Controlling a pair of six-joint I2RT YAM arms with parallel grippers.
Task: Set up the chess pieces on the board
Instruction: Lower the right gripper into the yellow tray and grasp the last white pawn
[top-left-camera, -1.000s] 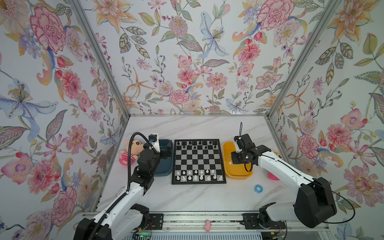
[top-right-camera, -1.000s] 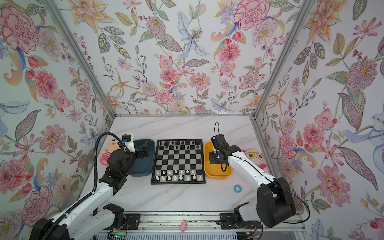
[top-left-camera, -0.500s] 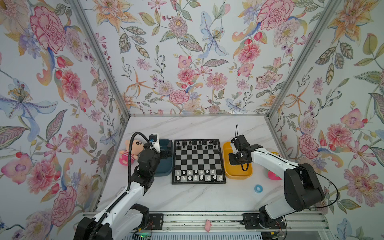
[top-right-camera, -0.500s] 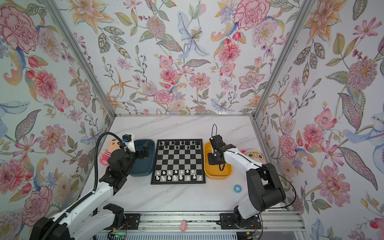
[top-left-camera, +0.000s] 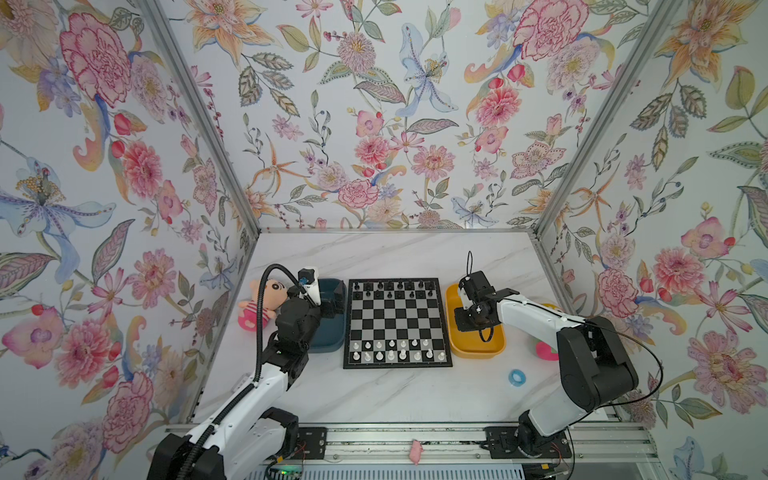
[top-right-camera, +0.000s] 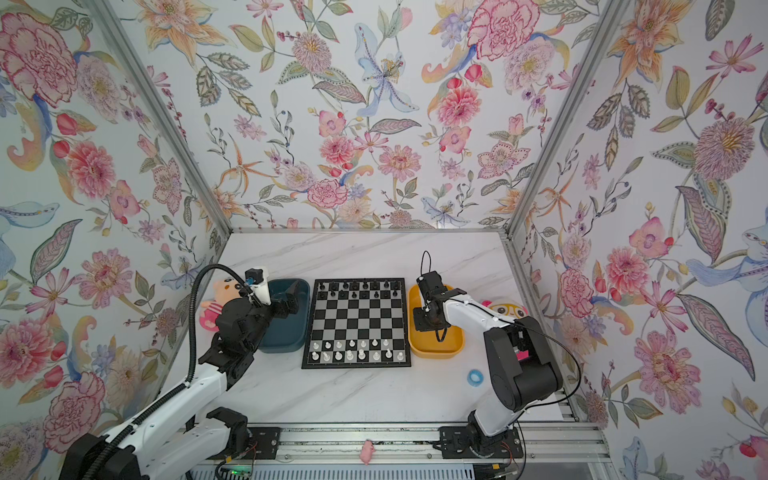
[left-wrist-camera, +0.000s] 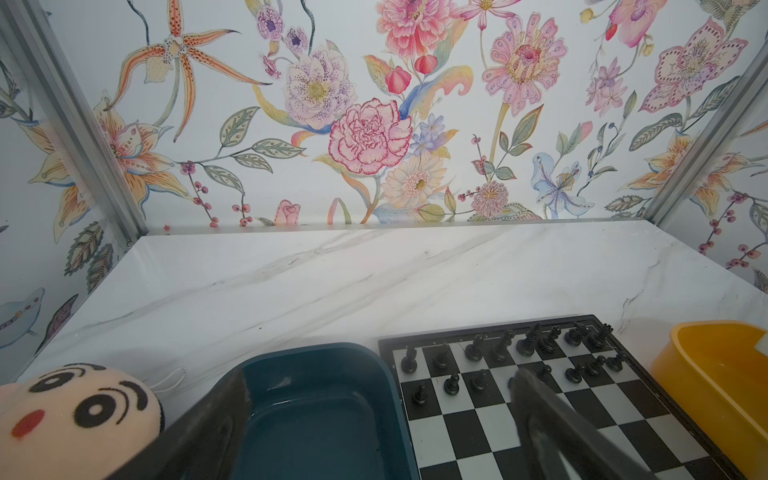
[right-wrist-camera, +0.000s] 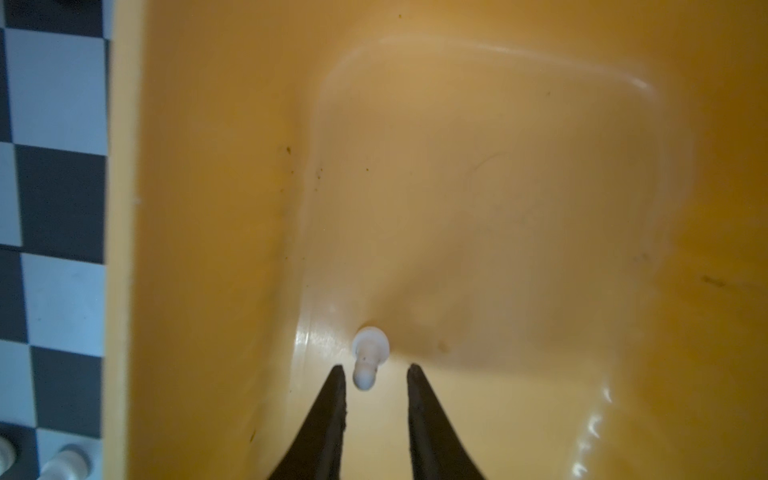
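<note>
The board (top-left-camera: 397, 322) lies mid-table, with white chess pieces (top-left-camera: 395, 351) in its two near rows and black chessmen (top-left-camera: 395, 289) in the far rows. My right gripper (top-left-camera: 467, 322) reaches down into the yellow tray (top-left-camera: 478, 351). In the right wrist view one white pawn (right-wrist-camera: 368, 357) lies on the yellow tray (right-wrist-camera: 208, 208) floor, its head between my right gripper's (right-wrist-camera: 374, 368) tips. The jaws are narrowly open, with a gap on each side of the pawn. My left gripper (top-left-camera: 332, 297) hovers open and empty over the dark teal tray (top-left-camera: 332, 345).
A plush doll (top-left-camera: 266, 301) lies left of the teal tray. A blue ring (top-left-camera: 517, 377) lies off the near right corner of the yellow tray, and a pink toy sits right of the tray, partly behind my right arm. The teal tray (left-wrist-camera: 316, 415) shows nothing inside.
My right arm's elbow has swung inward and its gripper has shifted slightly toward the far end of the yellow tray. The left arm has not moved.
</note>
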